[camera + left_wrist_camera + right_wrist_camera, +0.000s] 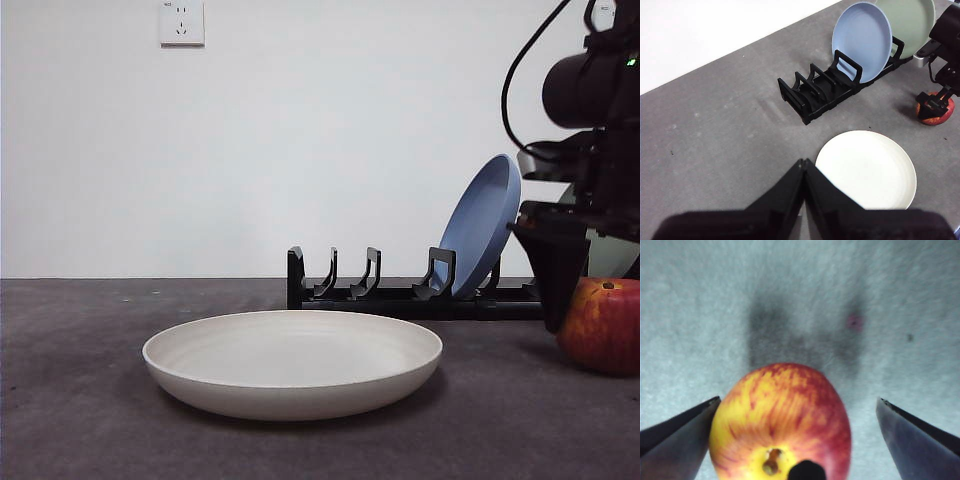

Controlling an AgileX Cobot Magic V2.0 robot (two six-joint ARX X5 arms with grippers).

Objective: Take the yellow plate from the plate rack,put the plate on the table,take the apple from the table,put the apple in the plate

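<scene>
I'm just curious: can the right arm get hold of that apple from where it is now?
Probably yes. The right gripper is right over the apple, its jaws open on either side of it, one close against it, one clear. Nothing blocks them, and the apple sits on the table.

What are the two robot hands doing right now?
Left gripper: jaws shut, holding nothing.
Right gripper: jaws open around the apple, not gripping it yet.

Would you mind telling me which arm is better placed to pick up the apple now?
The right. Its end effector is open, with one jaw on each side of the apple; the left end effector is shut and up near the yellow plate.
</scene>
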